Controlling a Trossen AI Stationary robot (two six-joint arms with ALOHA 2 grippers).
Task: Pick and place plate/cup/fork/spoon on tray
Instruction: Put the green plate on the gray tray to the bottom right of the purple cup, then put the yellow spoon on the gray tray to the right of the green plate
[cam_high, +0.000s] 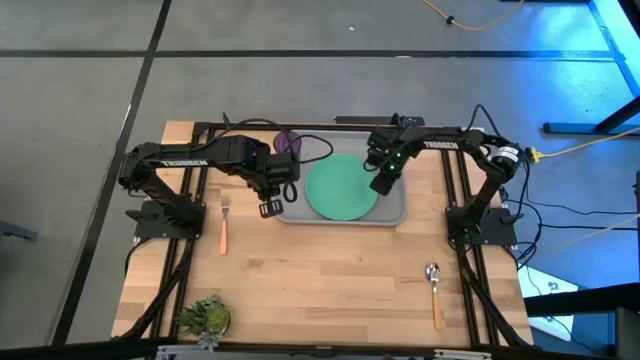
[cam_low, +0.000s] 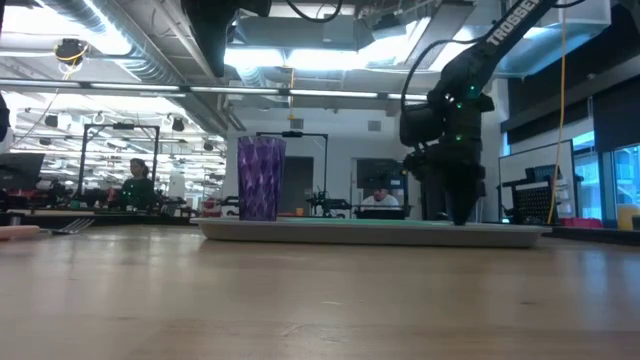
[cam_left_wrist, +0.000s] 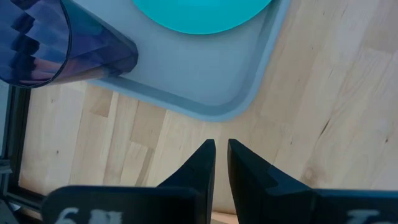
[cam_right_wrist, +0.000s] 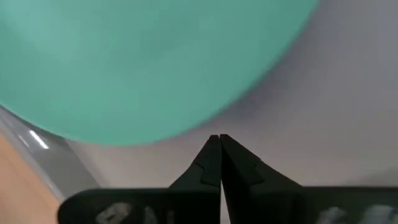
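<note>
While one plate and one cup occupy the tray, one fork lies outside.

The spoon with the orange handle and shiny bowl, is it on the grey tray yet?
No, the orange-handled spoon lies on the bare wooden table, well apart from the grey rectangular tray.

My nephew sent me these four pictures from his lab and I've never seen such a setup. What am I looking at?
Two robot arms work at a wooden table. One picture looks straight down, one level across the tabletop, and two come from cameras on the wrists. A grey tray holds a green plate and a purple cup. A fork and a spoon lie on the wood, with a small plant at one corner. The right gripper is shut over the tray beside the plate, holding nothing. The left gripper, nearly closed and empty, sits by the tray's corner.
</note>
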